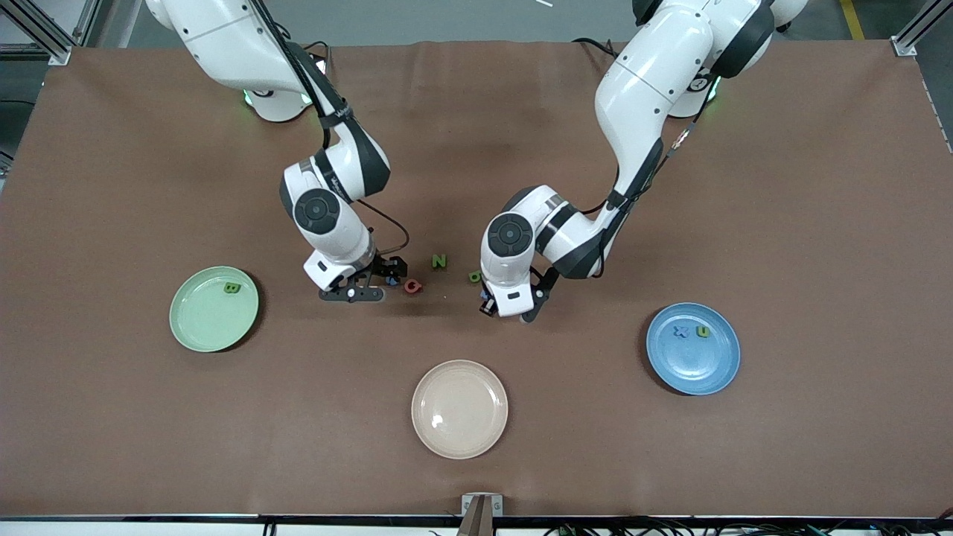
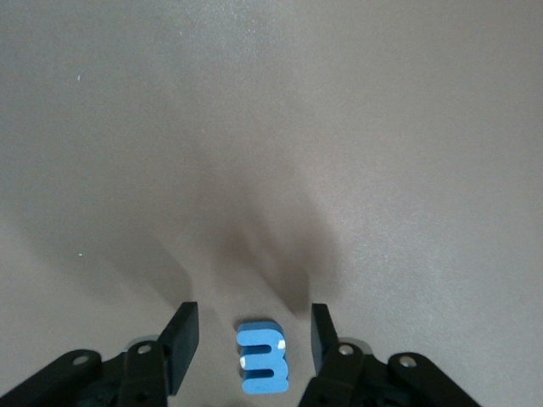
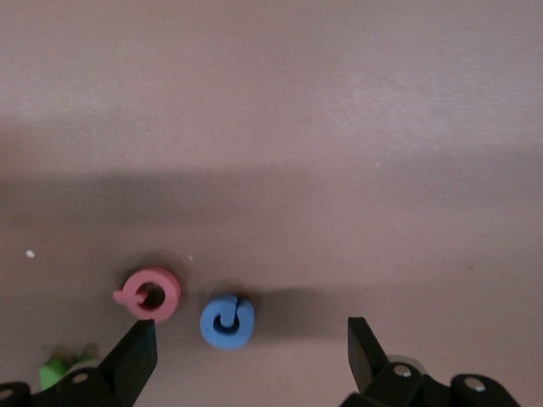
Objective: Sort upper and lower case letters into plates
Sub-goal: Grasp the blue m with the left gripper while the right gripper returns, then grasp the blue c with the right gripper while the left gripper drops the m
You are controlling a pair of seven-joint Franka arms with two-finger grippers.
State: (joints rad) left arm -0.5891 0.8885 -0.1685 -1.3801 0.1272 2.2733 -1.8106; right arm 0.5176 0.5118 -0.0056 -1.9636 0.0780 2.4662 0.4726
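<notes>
Front view
Table: you have a brown cloth-covered table.
Mint plate: the pale mint green round plate lies toward the right arm's end, with a green letter B in it.
Blue plate: the medium blue round plate lies toward the left arm's end, holding a blue letter x and a green letter u side by side.
Cream plate: the cream-beige round plate sits near the middle of the table edge closest to the front camera.
Loose letters: a green letter N, a pink letter Q and a small green letter lie mid-table between the two grippers.
Right gripper: low, just beside the pink letter Q.
Left gripper: low, beside the small green letter.

Left wrist view
Left gripper: your fingers stand apart, either side of a chunky blue letter on the cloth, not touching it.

Right wrist view
Right gripper: jaws spread wide, gripping nothing.
Letters: a small round blue letter lies between the fingers, with the pink letter Q just beside it.
</notes>
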